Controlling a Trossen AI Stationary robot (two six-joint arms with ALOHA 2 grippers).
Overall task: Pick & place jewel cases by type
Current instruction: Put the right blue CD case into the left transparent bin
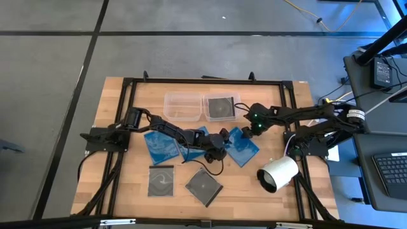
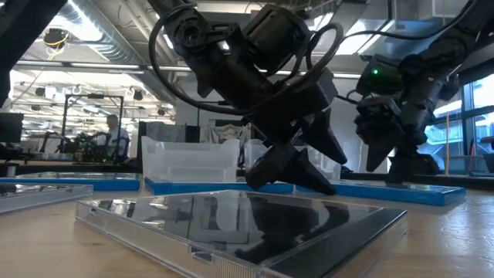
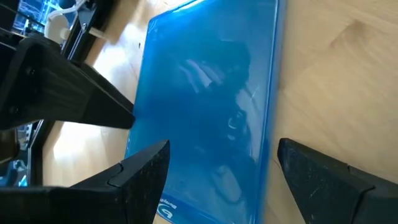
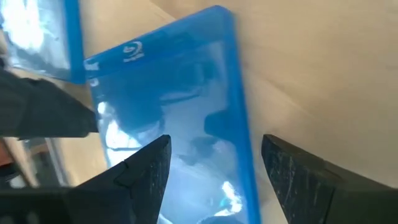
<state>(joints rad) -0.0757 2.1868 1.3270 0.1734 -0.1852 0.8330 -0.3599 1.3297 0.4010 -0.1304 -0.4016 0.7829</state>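
Note:
Three translucent blue jewel cases lie flat mid-table: one at the left [image 1: 160,144], one under my left arm [image 1: 193,141], one at the right [image 1: 245,150]. Two dark cases [image 1: 161,181] [image 1: 203,186] lie near the front edge. Another dark case [image 1: 220,108] sits in the right clear tub. My left gripper [image 1: 220,141] is open, its fingers on either side of one edge of the right blue case [image 3: 211,106]. My right gripper [image 1: 257,128] is open above the same case [image 4: 180,106] from its far right side.
Two clear tubs stand side by side at the far middle; the left one [image 1: 184,105] holds nothing. A white cylinder [image 1: 278,173] lies at the right front. A black frame [image 1: 203,81] runs round the table. In the low view a dark case [image 2: 239,224] fills the foreground.

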